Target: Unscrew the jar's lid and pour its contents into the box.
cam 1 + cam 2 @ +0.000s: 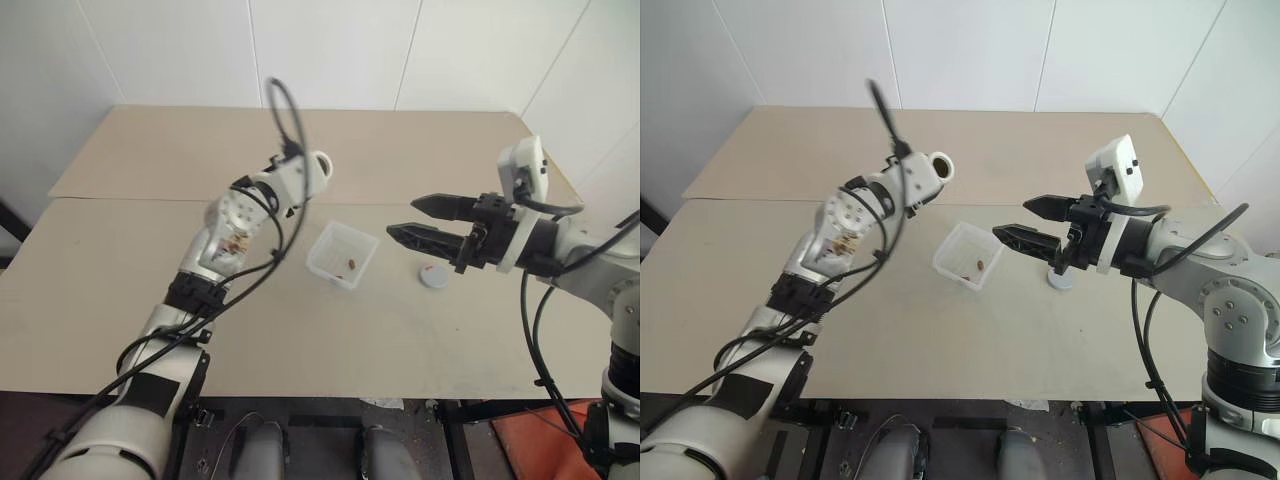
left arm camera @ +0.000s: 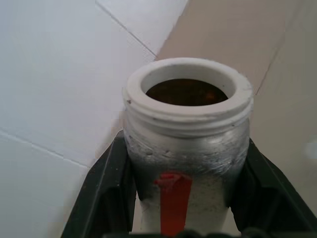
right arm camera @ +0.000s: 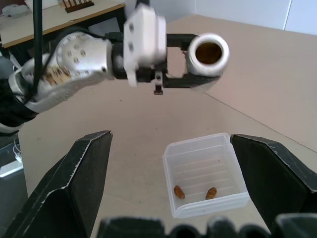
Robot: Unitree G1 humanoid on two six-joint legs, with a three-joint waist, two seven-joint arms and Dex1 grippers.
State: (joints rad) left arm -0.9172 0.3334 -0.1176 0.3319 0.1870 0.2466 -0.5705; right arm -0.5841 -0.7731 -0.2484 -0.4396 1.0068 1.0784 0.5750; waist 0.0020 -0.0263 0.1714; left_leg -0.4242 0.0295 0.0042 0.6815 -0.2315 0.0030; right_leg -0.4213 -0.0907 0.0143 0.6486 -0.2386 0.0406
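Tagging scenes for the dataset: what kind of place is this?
Probably a lab or test room: a plain beige tabletop, bare white panelled walls, and another table with clutter behind in the right wrist view.

We see the left gripper (image 1: 930, 172) clamped on the open jar (image 1: 937, 167) above the desk (image 1: 1040, 150), well apart from the box (image 1: 965, 256). The box (brown contents (image 1: 981, 265) inside) sits mid-desk; the lid (image 1: 1061, 280) lies beneath the right gripper's (image 1: 1023, 222) spread fingers.

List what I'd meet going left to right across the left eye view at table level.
Jar held in the left end effector → box with brown bits inside → lid on the table → right end effector, open.
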